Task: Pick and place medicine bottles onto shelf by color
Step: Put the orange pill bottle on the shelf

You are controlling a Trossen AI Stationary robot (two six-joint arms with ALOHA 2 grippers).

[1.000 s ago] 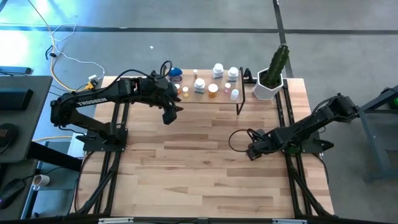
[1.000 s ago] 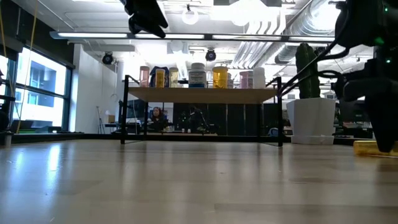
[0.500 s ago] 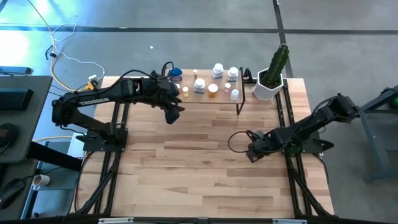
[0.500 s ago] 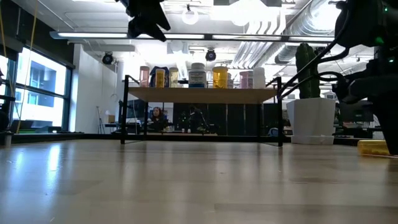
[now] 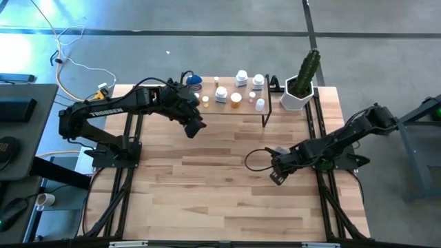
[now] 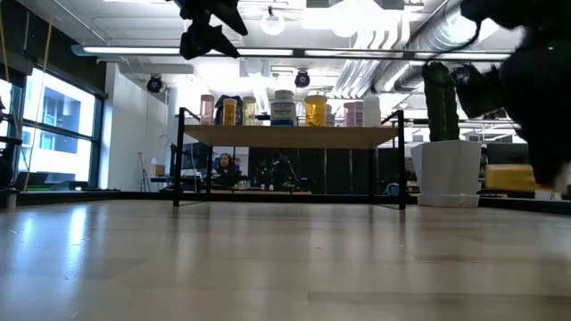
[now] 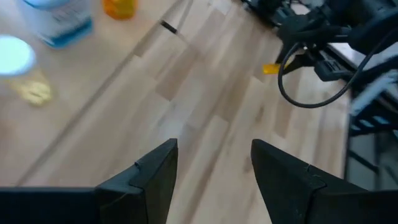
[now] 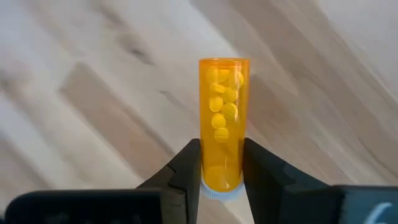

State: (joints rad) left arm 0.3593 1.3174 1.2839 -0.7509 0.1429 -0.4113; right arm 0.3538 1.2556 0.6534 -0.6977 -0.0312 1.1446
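Note:
My right gripper (image 5: 275, 177) is shut on an orange vial of yellow pills (image 8: 222, 118) above the table's middle right; the vial also shows in the low view (image 6: 510, 176). My left gripper (image 5: 194, 128) is open and empty, in the air just near of the shelf's left end, and its fingers show apart in the left wrist view (image 7: 214, 168). The shelf (image 5: 231, 110) stands at the far middle on black legs. Several bottles stand on it: white (image 5: 242, 77), blue-labelled (image 5: 220, 94), orange (image 5: 236, 100), pinkish (image 5: 260, 105) and a blue-lidded jar (image 5: 194, 81). My right gripper pinches the orange vial between its two fingers at the end by the white cap (image 8: 219, 177). The vial lies along the fingers and sticks out ahead of them. In the low view it is about level and lifted clear of the table.
A white pot with a green plant (image 5: 299, 93) stands right of the shelf. A black cable loop (image 5: 256, 157) lies by my right gripper. Bare plank tabletop (image 5: 207, 200) spreads across the near half.
My right gripper has gone up and a little toward the table's left and near edges. It carries the orange vial, which lay on the table and is now lifted clear. My left gripper has drifted slightly toward the near edge, still open.

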